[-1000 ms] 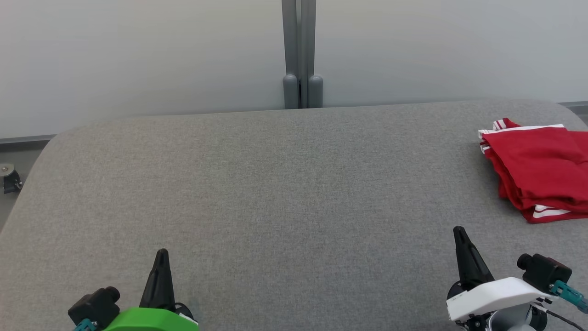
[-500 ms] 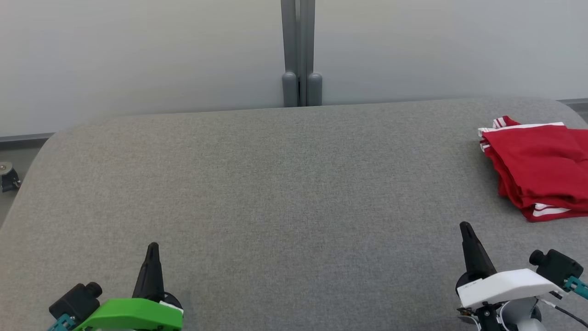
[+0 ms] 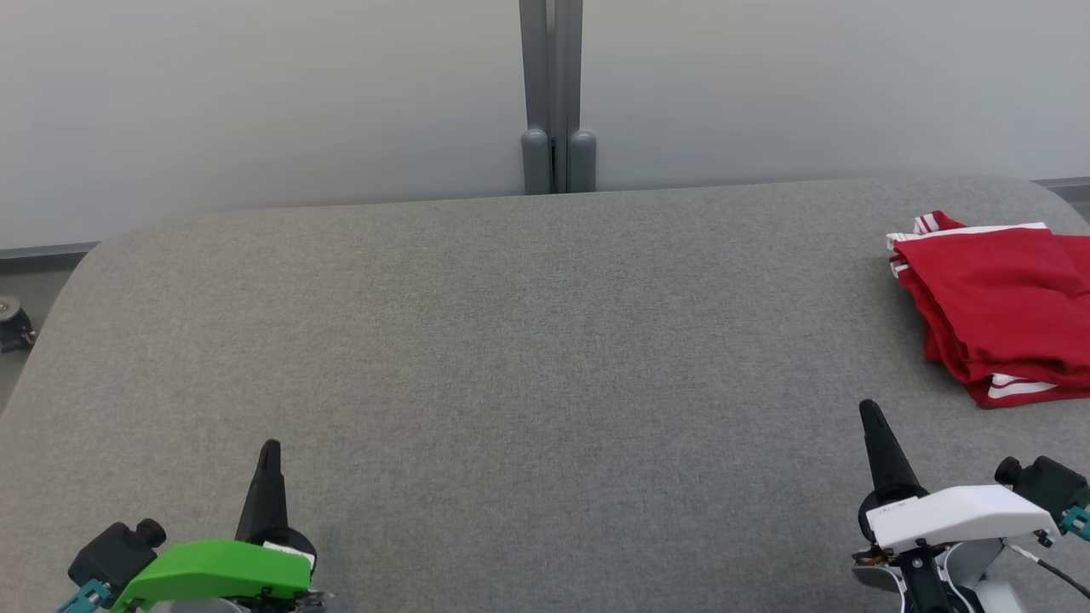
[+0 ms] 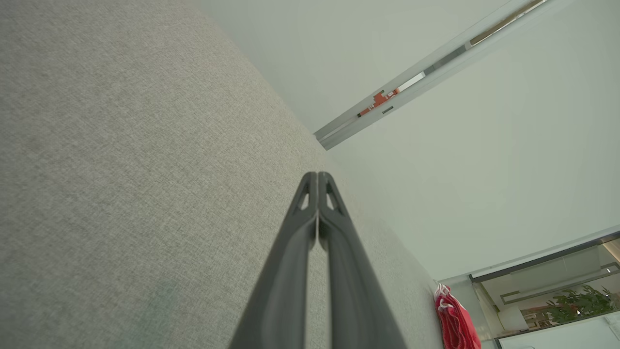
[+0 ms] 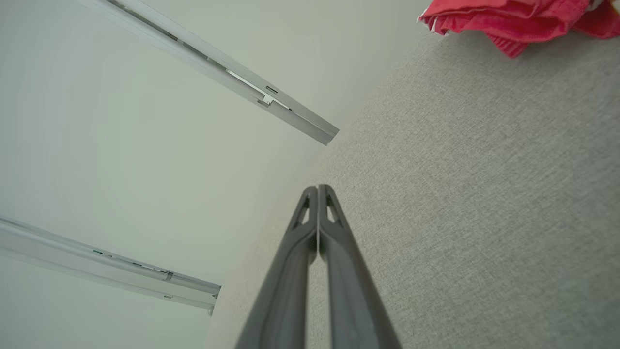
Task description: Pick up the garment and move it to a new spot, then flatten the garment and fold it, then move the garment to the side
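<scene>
The garment [image 3: 1001, 306] is red with white stripes and lies folded at the far right of the grey table [image 3: 511, 340], partly cut off by the head view's right edge. It also shows as a red bundle [image 4: 453, 320] in the left wrist view and at the top right, garment [image 5: 508, 19], in the right wrist view. My left gripper [image 3: 270, 451] is shut and empty near the front left, its fingers pressed together [image 4: 317, 177]. My right gripper [image 3: 869, 413] is shut and empty at the front right, below the garment and apart from it, tips touching [image 5: 317, 189].
A pale wall runs behind the table with a grey vertical post [image 3: 556, 94] at its middle. A small caster [image 3: 10, 319] sits on the floor past the table's left edge. The table's corners are rounded.
Both grippers have shifted slightly outward, the left one further left, the right one further right. The garment lies where it was.
</scene>
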### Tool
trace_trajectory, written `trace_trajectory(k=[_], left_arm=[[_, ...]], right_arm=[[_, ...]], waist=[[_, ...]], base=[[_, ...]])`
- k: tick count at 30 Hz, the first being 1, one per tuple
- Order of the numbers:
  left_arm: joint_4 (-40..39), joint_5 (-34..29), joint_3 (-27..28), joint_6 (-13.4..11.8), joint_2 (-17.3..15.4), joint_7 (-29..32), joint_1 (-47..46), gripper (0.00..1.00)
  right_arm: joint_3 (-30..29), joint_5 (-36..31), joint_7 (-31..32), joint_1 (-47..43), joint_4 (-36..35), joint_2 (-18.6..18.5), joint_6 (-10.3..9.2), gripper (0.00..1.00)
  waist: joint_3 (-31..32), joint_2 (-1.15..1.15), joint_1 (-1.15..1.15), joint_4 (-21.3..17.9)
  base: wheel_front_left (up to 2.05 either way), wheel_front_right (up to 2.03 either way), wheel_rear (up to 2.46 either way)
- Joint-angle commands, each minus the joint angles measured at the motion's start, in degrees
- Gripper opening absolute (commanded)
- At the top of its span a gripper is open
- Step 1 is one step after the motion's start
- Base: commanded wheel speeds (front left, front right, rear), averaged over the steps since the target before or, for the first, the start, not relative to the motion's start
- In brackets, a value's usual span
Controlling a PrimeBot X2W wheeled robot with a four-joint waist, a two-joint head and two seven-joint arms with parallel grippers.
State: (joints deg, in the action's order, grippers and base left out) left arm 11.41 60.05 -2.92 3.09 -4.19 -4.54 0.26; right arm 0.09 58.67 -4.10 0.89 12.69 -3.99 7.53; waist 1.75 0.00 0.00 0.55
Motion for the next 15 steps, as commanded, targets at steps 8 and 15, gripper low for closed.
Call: trace_trajectory(k=[8, 15], left_arm=[[0.01, 5.85, 1.38, 1.14, -0.42, 1.56, -2.39, 0.0], [0.33, 9.68, 2.19, 1.58, -0.44, 2.57, -2.97, 0.0]], right_arm=[[-0.96, 6.03, 1.54, 2.01, -0.16, -0.26, -0.03, 0.0], [-1.52, 9.97, 2.59, 2.5, 0.02, -0.25, -0.03, 0.0]], waist=[[-0.22, 0.0, 0.0, -0.06], [-0.41, 0.0, 0.0, -0.12]], base=[[0.0, 0.0, 0.0], [0.0, 0.0, 0.0]])
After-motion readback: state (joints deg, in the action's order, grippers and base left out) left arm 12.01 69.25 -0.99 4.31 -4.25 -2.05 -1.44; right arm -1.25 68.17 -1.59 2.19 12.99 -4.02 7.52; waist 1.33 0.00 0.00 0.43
